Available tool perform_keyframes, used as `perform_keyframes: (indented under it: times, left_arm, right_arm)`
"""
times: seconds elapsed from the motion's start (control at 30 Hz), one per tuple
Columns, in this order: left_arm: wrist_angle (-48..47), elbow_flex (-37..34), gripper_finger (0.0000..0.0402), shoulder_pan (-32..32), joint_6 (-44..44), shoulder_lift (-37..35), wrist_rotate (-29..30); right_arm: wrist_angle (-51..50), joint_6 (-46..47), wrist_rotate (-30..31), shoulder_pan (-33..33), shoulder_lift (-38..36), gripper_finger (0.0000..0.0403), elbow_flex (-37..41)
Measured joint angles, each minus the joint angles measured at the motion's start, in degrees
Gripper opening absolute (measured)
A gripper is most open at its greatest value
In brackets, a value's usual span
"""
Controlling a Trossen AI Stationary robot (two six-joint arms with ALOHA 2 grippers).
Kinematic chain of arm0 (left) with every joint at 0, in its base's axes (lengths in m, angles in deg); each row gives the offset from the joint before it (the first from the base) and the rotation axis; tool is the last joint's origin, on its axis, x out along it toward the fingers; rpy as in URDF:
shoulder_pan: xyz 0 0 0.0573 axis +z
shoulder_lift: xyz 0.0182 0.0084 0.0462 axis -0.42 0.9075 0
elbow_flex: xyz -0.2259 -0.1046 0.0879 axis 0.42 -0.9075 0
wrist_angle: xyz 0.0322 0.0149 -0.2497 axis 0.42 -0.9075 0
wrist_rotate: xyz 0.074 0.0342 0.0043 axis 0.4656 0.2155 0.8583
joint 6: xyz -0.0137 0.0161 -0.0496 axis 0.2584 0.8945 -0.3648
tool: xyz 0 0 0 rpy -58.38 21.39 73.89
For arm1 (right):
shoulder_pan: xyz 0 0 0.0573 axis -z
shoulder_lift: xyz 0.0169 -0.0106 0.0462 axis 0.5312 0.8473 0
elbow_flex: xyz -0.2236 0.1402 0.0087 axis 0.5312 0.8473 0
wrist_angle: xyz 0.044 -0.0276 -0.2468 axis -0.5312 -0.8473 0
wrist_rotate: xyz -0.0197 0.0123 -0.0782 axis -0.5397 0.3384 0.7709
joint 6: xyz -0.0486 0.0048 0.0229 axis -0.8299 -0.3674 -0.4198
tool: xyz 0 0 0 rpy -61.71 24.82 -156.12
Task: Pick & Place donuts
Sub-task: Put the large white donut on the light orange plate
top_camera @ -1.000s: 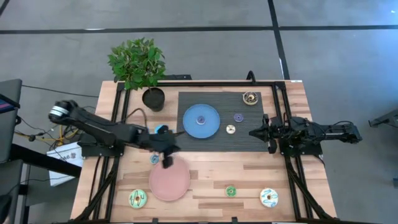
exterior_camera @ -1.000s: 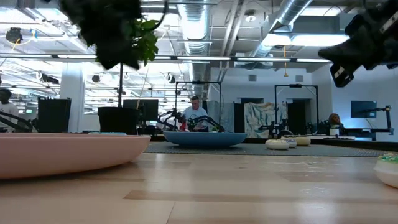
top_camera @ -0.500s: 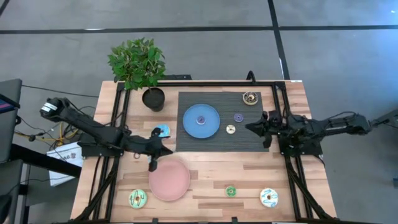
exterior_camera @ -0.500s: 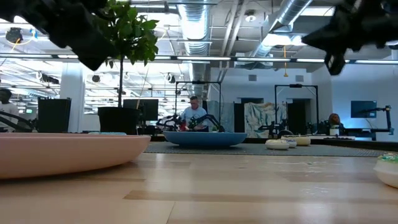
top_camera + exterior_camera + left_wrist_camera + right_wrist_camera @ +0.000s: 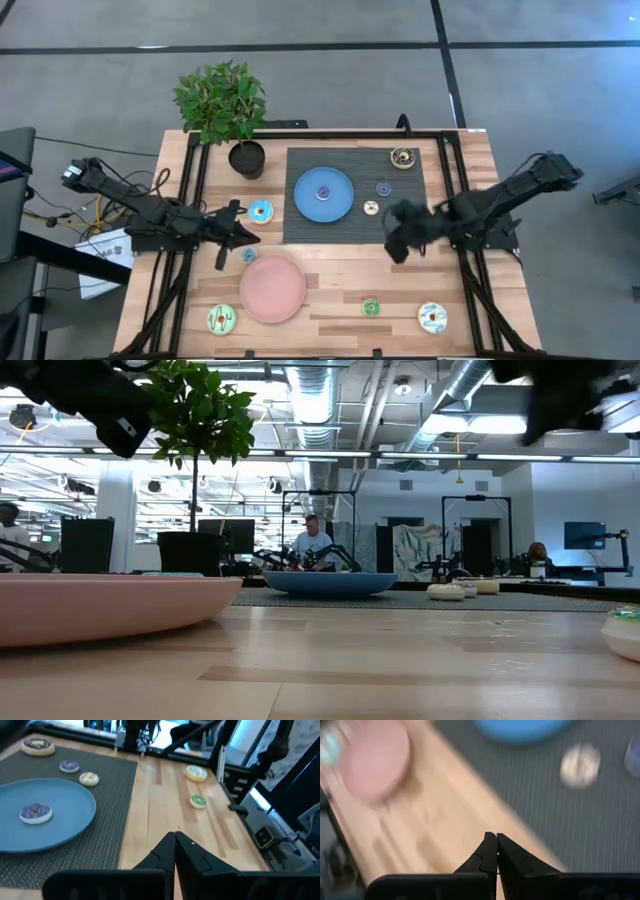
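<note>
My left gripper is shut and hangs above the wood left of the pink plate's far edge, beside the light blue donut and the blue mini. My right gripper is shut, above the mat's near edge, short of the cream mini and the purple mini. A purple-iced mini lies on the blue plate. The dark brown donut lies on the mat. The green donut, green mini and white donut lie near the near edge.
The pink plate sits on the wood near the table's near left. A potted plant stands at the far left corner. A dark mat covers the far middle. Black frame rails run along both sides.
My left gripper has drawn back from the pink plate's far edge toward the table's left edge. My right gripper has swung from the mat's right end toward the table's near and left, out over the mat's near edge. No donut has moved.
</note>
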Motion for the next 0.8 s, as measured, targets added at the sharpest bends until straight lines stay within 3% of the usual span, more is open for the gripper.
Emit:
perform_keyframes:
  times: [0.13, 0.3, 0.47, 0.6, 0.8]
  left_arm:
    - [0.0, 0.0, 0.0000, 0.0, -0.5, -1.5, 0.0]
    - [-0.3, 0.0, 0.0000, 0.0, 0.1, -1.6, -1.3]
    - [-0.3, 0.0, 0.0000, 0.0, 1.4, -1.4, -1.1]
    - [-0.3, 0.0, 0.0000, 0.0, 1.6, -1.4, 1.6]
    - [-0.2, 0.0, 0.0000, 0.0, 0.9, -1.4, 6.1]
  right_arm:
    - [-6.7, 11.7, -4.0, -9.1, 6.8, 0.0000, -4.3]
    - [-6.7, 33.5, -5.7, -20.7, 11.2, 0.0000, -4.7]
    - [-6.8, 48.5, -9.8, -30.0, 14.4, 0.0013, -4.7]
    - [-6.0, 52.5, -16.1, -33.9, 16.5, 0.0058, -4.7]
    - [-5.9, 51.9, -16.7, -35.1, 19.5, 0.0149, -4.7]
